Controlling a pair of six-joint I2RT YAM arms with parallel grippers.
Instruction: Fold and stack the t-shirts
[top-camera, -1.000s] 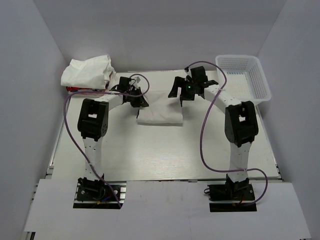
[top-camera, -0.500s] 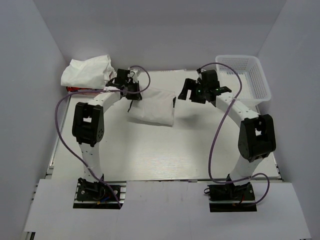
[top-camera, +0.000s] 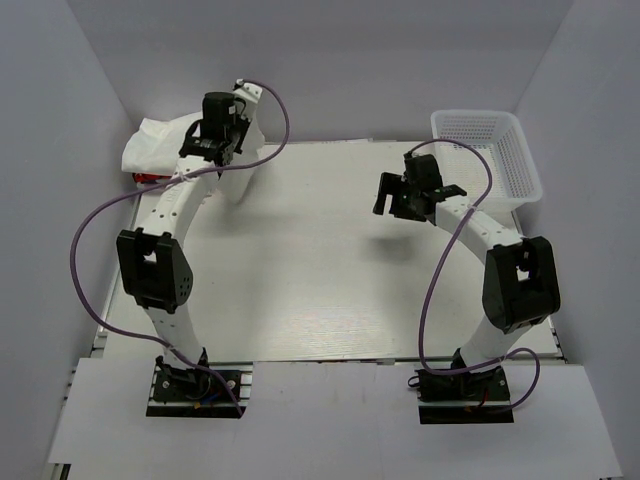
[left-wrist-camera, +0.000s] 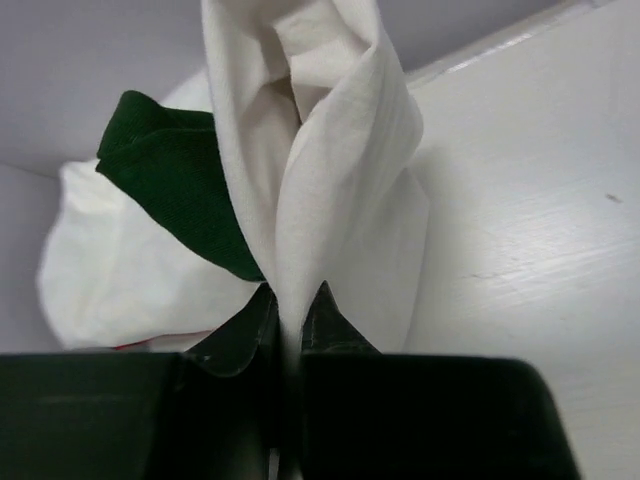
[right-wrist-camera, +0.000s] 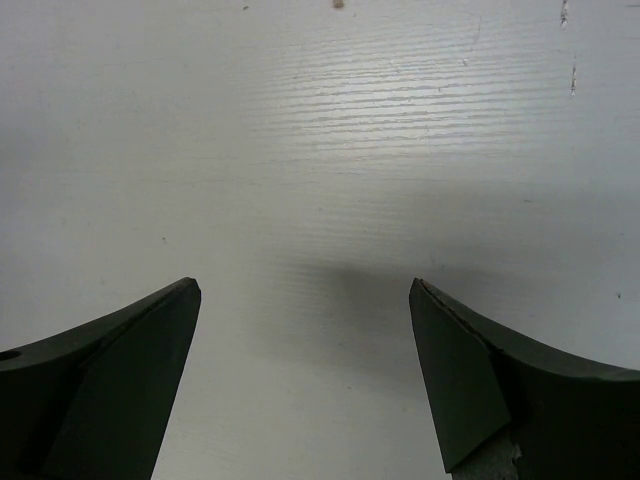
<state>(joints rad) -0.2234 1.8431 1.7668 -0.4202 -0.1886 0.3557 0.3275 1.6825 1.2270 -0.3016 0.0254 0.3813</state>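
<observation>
Shirt (left-wrist-camera: 330, 150): white, bunched into a narrow column of folds, clamped at its near end between the fingers (left-wrist-camera: 240, 335) of the left tool (left-wrist-camera: 290, 305). Clenched tight on the cloth, with only a thin slit between the jaws. At centre frame in the left wrist view, running up past the top edge. Just left of it, touching the white folds, a dark green part (left-wrist-camera: 180, 190); whether of the same shirt, cannot tell.

Behind, at lower left of that view, a loose white pile (left-wrist-camera: 110, 280) with a sliver of red shirt (left-wrist-camera: 140, 345) under it. In the top view, all of this at upper left of the frame: pile (top-camera: 165, 140) in the far left corner of the counter (top-camera: 320, 280), against the wall, with the red shirt (top-camera: 148, 179) showing at its near edge. Left tool (top-camera: 225, 150) just right of the pile, up above the counter, with white cloth hanging from it; whether the cloth's lower end touches the counter, cannot tell.

Right tool (top-camera: 405, 190) well apart, right of centre in the upper half of the frame, over bare counter. Released: fingers (right-wrist-camera: 120, 380) spread wide with nothing between them, only pale, faintly grained counter (right-wrist-camera: 330, 150) and a soft shadow below. White mesh basket (top-camera: 490, 150) at upper right, near the right tool but not touching it. Purple cable (top-camera: 85, 235) looping beside each arm.
</observation>
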